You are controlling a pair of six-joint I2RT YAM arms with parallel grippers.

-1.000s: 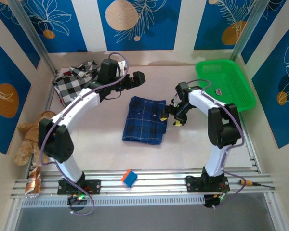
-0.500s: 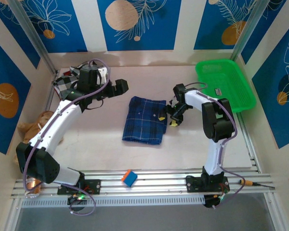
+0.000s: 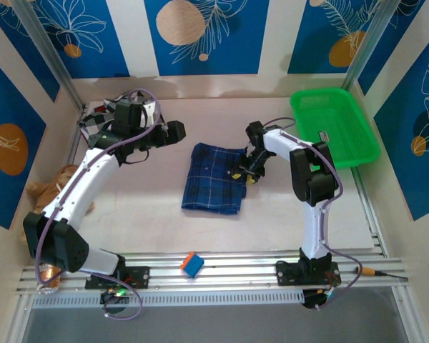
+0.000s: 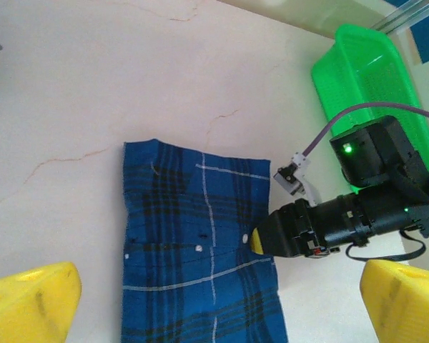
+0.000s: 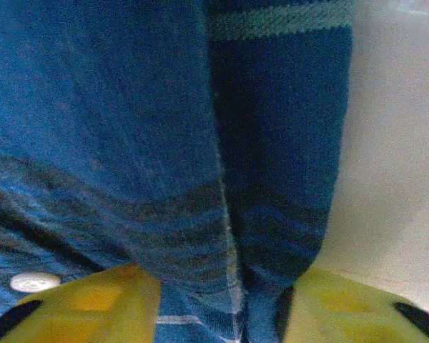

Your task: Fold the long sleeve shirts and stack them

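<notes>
The dark blue plaid shirt (image 3: 216, 179) lies folded into a flat, soft rectangle in the middle of the table (image 3: 150, 193). It is woven cloth with thin light lines and small round white buttons (image 5: 34, 281). The table top is pale and smooth, with a few thin cracks.

The right gripper (image 3: 244, 171) is down at the right edge of this shirt. In the right wrist view its yellow fingers (image 5: 100, 300) sit on both sides of a thick fold of blue cloth. The jaws are partly apart, and I cannot tell if they squeeze the fold.

The left gripper (image 3: 175, 132) is above the table toward the far left corner. Its blocky yellow fingers (image 4: 28, 300) are spread wide, with nothing in them.

The black-and-white checked shirt (image 3: 93, 121) lies bunched up in the far left corner, partly hidden by the left arm. A shiny green plastic basket (image 3: 365, 136) sits at the far right corner. A fuzzy brown teddy bear (image 3: 43, 196) lies off the left edge.
</notes>
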